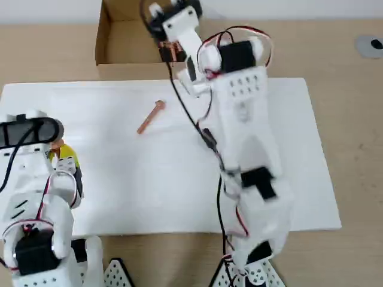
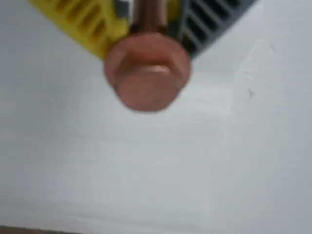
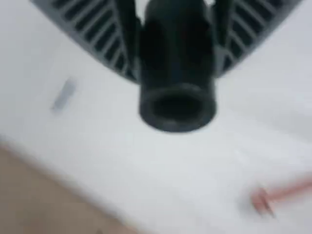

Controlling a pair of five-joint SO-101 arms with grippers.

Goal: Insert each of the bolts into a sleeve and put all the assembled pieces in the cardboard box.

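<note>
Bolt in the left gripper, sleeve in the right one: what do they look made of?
The bolt looks like copper or copper-plated metal: it is reddish-brown, with a soft sheen across its head. The sleeve looks like black plastic or rubber: it is matte and smooth-walled, with no metallic glint. I cannot tell which of the two it is.

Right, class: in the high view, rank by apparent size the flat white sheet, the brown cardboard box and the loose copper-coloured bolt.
1. flat white sheet
2. brown cardboard box, though the frame edge cuts it off
3. loose copper-coloured bolt
</note>
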